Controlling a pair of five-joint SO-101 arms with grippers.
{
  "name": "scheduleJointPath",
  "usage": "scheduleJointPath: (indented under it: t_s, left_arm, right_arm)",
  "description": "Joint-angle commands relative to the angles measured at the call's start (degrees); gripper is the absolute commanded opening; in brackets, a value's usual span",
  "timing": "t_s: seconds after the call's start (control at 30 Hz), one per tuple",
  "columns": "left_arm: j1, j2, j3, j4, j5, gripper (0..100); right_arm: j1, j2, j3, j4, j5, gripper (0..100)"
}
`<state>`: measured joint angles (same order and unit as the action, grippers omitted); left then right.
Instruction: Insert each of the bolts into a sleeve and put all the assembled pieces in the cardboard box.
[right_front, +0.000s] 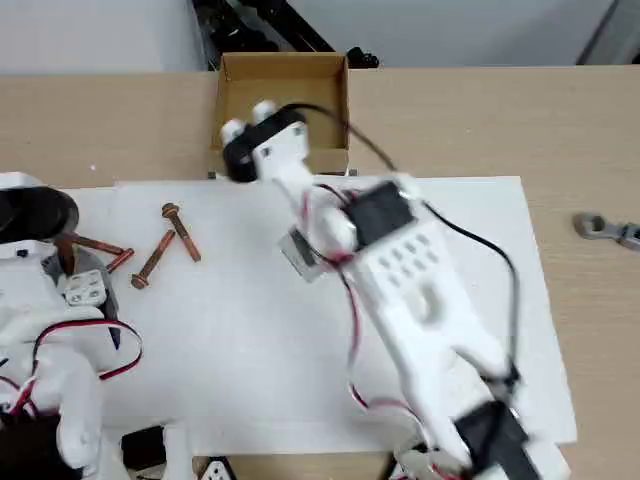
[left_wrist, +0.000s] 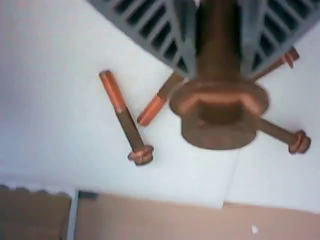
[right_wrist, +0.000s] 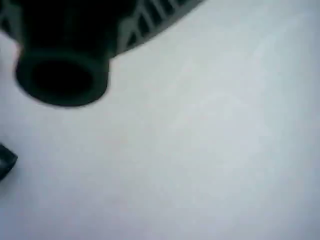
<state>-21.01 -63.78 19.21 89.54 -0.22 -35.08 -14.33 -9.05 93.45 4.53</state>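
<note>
My left gripper (right_front: 66, 262) (left_wrist: 218, 35) is at the left of the white mat, shut on a copper bolt (left_wrist: 219, 112) whose hex head faces the wrist camera. Several loose copper bolts lie on the mat beside it, among them one (right_front: 181, 230) (left_wrist: 125, 120) and another (right_front: 153, 259) (left_wrist: 156, 104). My right gripper (right_front: 252, 148) (right_wrist: 75, 25) is at the mat's far edge, just in front of the cardboard box (right_front: 285, 70), and is shut on a black sleeve (right_front: 238, 162) (right_wrist: 62, 76) with its open bore showing.
The white mat (right_front: 240, 340) covers the table's middle. A metal wrench (right_front: 605, 228) lies on the bare wood at the right. The right arm's body stretches diagonally across the mat from the near right corner. A small dark object (right_wrist: 5, 162) sits at the right wrist view's edge.
</note>
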Motion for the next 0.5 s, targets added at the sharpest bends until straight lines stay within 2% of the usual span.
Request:
scheduleJointPath:
  t_s: [0.0, 0.1, 0.23, 0.37, 0.47]
  left_arm:
    - [0.35, -0.09, -0.31, -4.75, 0.18, 0]
    - [0.35, 0.18, -0.22, -8.44, 2.29, 0]
    - [1.05, 0.18, 0.04, -15.30, 9.23, 0]
    - [9.85, 0.18, 4.44, -24.09, 11.60, 0]
    - [17.85, -0.26, 8.84, -29.19, 11.52, 0]
  right_arm:
    - [-0.66, -12.18, -2.64, 0.57, -4.13, 0.3]
    - [-2.42, -19.82, -1.76, 0.40, -4.22, 0.3]
    - [-3.65, -29.85, 4.75, -0.84, -4.84, 0.4]
    - [-1.01, -40.22, 18.81, -6.99, -11.16, 0.4]
    - [1.80, -47.69, 34.20, -16.31, -12.84, 0.3]
